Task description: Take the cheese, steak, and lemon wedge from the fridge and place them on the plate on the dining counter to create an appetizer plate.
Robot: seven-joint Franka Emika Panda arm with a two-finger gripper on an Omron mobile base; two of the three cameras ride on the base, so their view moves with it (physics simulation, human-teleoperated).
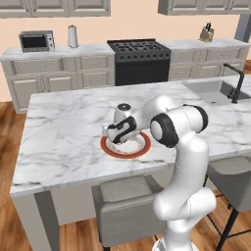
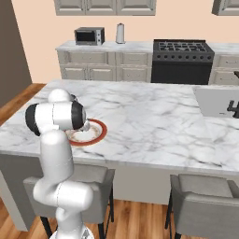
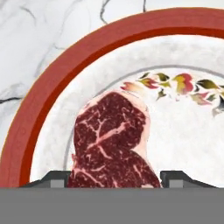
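The steak, a dark red marbled slab with a pale fat edge, lies low over the white middle of the plate, which has a wide red-brown rim. My gripper reaches down over the plate, and its two fingertips press the steak's sides, so it is shut on the steak. From the left base view the hand hovers just above the plate on the dining counter. The arm covers part of the plate in the right base view. The cheese, the lemon wedge and the fridge are out of view.
A sink with a black faucet is set into the counter's far right. Grey stools stand under the near edge. A stove and a microwave line the back wall.
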